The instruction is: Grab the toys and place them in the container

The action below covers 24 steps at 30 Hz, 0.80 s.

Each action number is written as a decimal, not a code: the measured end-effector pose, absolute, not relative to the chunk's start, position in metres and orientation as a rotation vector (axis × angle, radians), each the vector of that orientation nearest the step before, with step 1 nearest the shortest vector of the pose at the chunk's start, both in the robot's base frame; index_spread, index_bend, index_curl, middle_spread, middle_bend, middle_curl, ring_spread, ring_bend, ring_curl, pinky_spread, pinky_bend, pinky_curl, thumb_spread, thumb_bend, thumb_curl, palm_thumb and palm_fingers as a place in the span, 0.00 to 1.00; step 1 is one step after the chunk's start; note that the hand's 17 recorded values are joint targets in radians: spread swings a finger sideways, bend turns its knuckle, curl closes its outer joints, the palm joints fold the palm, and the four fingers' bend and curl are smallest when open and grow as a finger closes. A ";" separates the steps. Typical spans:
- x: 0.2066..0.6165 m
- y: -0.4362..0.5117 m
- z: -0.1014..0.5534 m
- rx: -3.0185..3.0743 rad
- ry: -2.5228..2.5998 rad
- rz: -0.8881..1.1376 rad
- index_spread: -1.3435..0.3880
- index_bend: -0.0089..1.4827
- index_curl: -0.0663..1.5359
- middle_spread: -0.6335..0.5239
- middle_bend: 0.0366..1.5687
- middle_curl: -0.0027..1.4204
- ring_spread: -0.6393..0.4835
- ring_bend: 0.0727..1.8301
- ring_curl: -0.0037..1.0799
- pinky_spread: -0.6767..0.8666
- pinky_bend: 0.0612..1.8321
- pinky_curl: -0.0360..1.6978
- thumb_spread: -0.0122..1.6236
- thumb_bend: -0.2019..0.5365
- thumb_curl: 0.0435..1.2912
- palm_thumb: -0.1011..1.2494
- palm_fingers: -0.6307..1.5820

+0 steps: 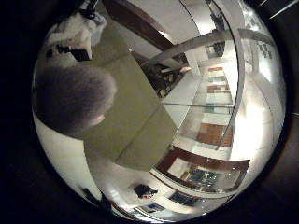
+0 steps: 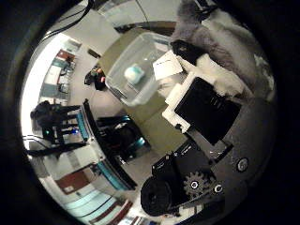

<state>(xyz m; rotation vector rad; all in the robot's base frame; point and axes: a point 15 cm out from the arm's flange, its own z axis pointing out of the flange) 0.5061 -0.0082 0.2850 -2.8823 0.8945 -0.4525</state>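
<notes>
Right now the grey fluffy toy (image 1: pixel 70 100) is up in the air, very close to the palm. It fills a big part of the little finger side view. In the thumb side view its grey fur shows right by the fingers. The hand (image 2: pixel 206 112) looks closed around it, with the fingers bent onto the fur, so I think the hand is holding the toy. I cannot see every finger, so that is my best guess.

Below the hand is the green table (image 1: pixel 135 116). The clear container (image 2: pixel 117 86) sits on that table, well apart from the hand and off to one side of it. One small pale blue toy (image 2: pixel 134 74) lies inside it. The room around the table is far away and does not matter for this job.

I think this is the carrying step. The fluffy toy is picked up, but it is not in the container yet.

Next, the hand needs to go over until it is above the open top of the container. Then it should come down a bit and open its fingers so the toy drops in. The toy is soft and fluffy, so it might cling to a finger. If the hand lets go too soon, the toy could land on the table.
</notes>
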 end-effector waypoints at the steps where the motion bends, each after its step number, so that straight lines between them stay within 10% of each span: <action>1: 0.502 0.019 0.290 -2.877 0.848 -0.438 0.67 0.82 0.47 0.46 0.87 0.45 0.42 0.79 0.58 0.32 0.76 0.44 0.56 0.25 0.52 0.85 0.82; 12: 0.429 0.234 0.274 -2.881 0.563 -0.275 0.67 0.82 0.47 0.47 0.87 0.45 0.42 0.79 0.58 0.32 0.74 0.47 0.56 0.25 0.53 0.85 0.82; 24: 0.425 0.267 0.180 -2.902 0.542 -0.234 0.67 0.81 0.47 0.46 0.87 0.46 0.41 0.78 0.58 0.31 0.73 0.49 0.56 0.24 0.53 0.82 0.81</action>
